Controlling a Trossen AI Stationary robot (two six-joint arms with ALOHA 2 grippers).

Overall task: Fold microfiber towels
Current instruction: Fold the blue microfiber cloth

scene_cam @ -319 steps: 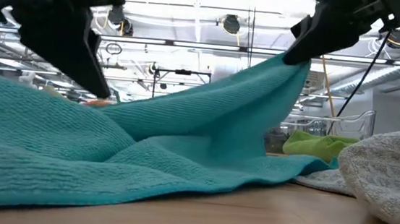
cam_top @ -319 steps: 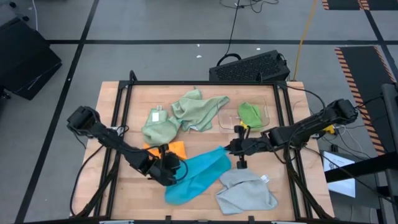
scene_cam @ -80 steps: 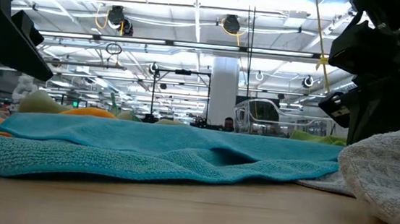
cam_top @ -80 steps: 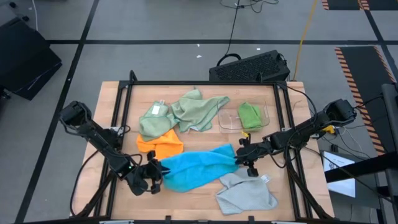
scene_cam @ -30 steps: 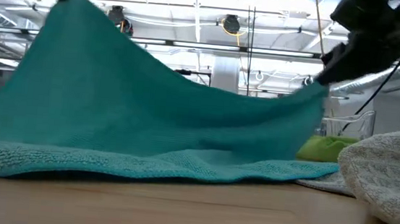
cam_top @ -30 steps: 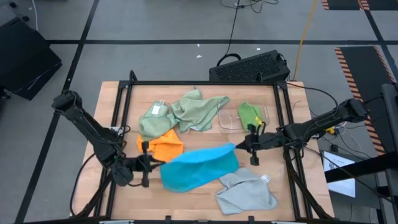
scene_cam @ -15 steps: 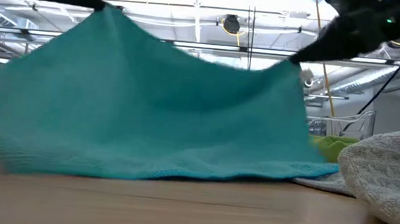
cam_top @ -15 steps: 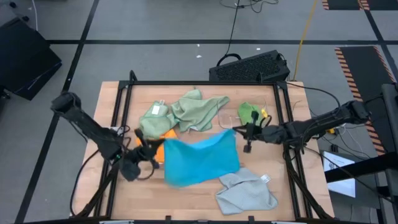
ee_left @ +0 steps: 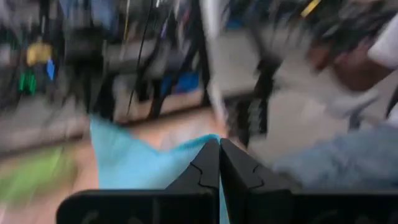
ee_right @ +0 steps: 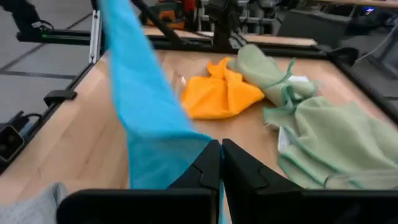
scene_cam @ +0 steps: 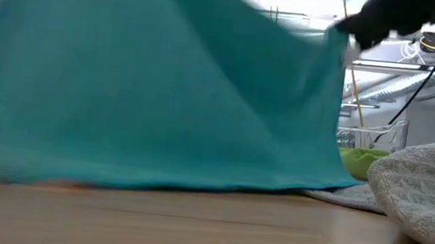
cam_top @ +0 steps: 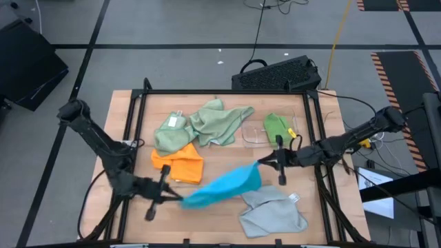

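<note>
A bright blue microfiber towel (cam_top: 224,184) hangs stretched between my two grippers over the table's near middle; in the low view the blue towel (scene_cam: 157,85) fills most of the picture like a curtain. My left gripper (cam_top: 178,198) is shut on its left end. My right gripper (cam_top: 262,164) is shut on its right end. An orange towel (cam_top: 180,164) lies flat behind it, and a light grey towel (cam_top: 273,211) lies near the front edge. Two pale sage green towels (cam_top: 210,124) lie crumpled at the back. My left gripper pinches the blue towel's upper left corner (ee_left: 200,148) between its two fingers, which lie about level and come from the table's left. The towel hangs below the fingers. My right gripper pinches the upper right corner (ee_right: 198,144) between its two fingers, coming from the table's right and slanting slightly down. The top edge (scene_cam: 288,41) runs fairly taut between the two holds, and the lower edge (scene_cam: 196,187) reaches down to the table top.
A clear plastic tray (cam_top: 295,124) at the back right holds a bright green towel (cam_top: 277,126). A black frame rail (cam_top: 227,91) borders the table, with a black case (cam_top: 277,74) behind it. A person (ee_left: 348,162) shows beyond the table in the left wrist view.
Both grippers have risen with the blue towel's upper edge, the left having closed and the right staying shut. The towel has come up from lying slack on the table to hanging as a sheet, with its lower edge still at the table. My left gripper has tipped up to level and swung toward the near edge.
</note>
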